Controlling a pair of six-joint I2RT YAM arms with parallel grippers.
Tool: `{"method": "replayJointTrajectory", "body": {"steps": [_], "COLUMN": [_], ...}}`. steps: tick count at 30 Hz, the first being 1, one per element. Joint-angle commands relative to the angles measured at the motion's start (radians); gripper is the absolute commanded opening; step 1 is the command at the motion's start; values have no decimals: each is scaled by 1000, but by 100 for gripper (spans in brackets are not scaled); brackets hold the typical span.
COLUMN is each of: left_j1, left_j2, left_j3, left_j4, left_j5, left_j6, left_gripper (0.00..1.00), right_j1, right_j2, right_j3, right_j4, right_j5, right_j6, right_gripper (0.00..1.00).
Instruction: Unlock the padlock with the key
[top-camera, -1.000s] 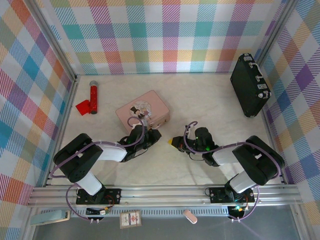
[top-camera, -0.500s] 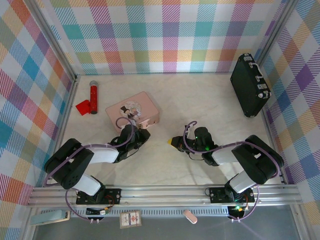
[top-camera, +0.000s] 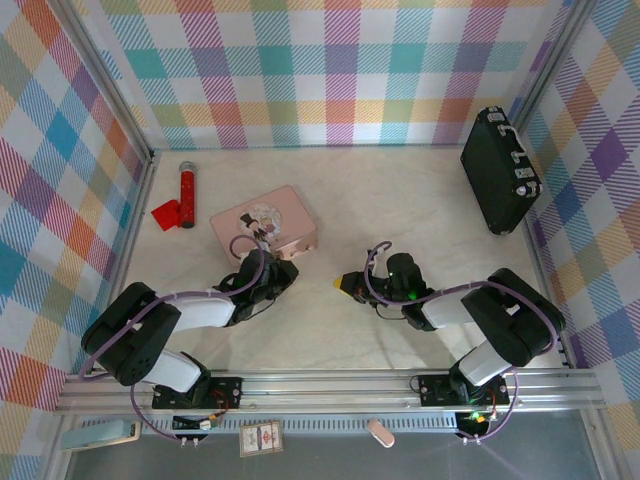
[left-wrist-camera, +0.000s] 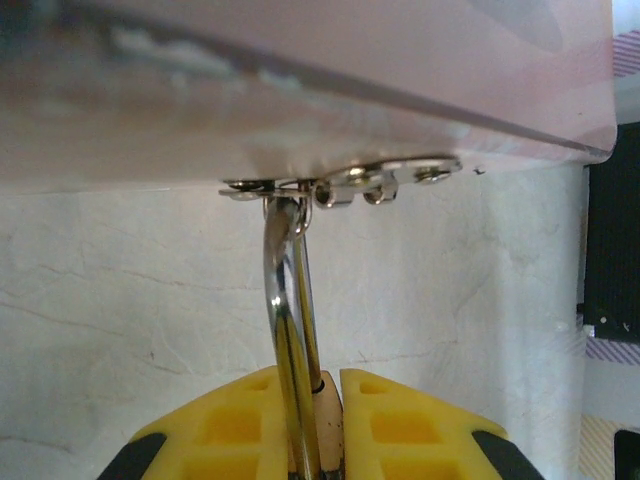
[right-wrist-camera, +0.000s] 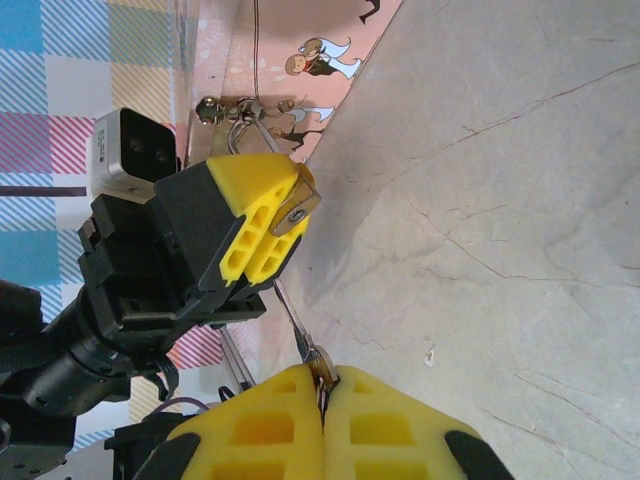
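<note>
The brass padlock (left-wrist-camera: 332, 420) is pinched between the yellow fingers of my left gripper (left-wrist-camera: 333, 385), which is shut on it. Its silvery shackle (left-wrist-camera: 284, 290) runs up through the hasp (left-wrist-camera: 345, 185) of the pink tin (left-wrist-camera: 300, 90). From the right wrist view, the padlock (right-wrist-camera: 296, 209) shows its keyhole end at the left gripper (right-wrist-camera: 262, 225). My right gripper (right-wrist-camera: 323, 385) is shut on the key (right-wrist-camera: 298, 330), whose blade points toward the padlock a short gap away. In the top view, the left gripper (top-camera: 272, 272) sits at the tin's near edge and the right gripper (top-camera: 345, 283) faces it.
A red cylinder (top-camera: 186, 190) with a red tag (top-camera: 165, 213) lies at the back left. A black case (top-camera: 498, 170) leans by the right wall. The pink tin (top-camera: 263, 225) rests on the pale table, with checked walls around.
The left gripper has moved left with the padlock, dragging the pink tin left with it. The right gripper has edged slightly left, still holding the key.
</note>
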Motion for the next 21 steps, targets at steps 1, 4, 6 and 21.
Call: {"method": "replayJointTrajectory", "body": {"steps": [1, 4, 6, 21], "left_j1": [-40, -52, -56, -66], "left_j2": [-44, -39, -31, 11], "left_j3": [57, 65, 73, 67], "left_j4": [65, 60, 60, 134], "left_j5": [13, 8, 11, 26], "left_j6": [17, 17, 18, -22], "left_gripper": [0, 0, 0, 0], "right_j1": [10, 10, 10, 10], "right_j2": [12, 9, 9, 6], "right_j3": [24, 24, 24, 19], "right_j4": [10, 4, 0, -21], "right_j5": [-1, 7, 9, 26], "right_j6": [-2, -2, -4, -5], "right_gripper": [0, 0, 0, 0]}}
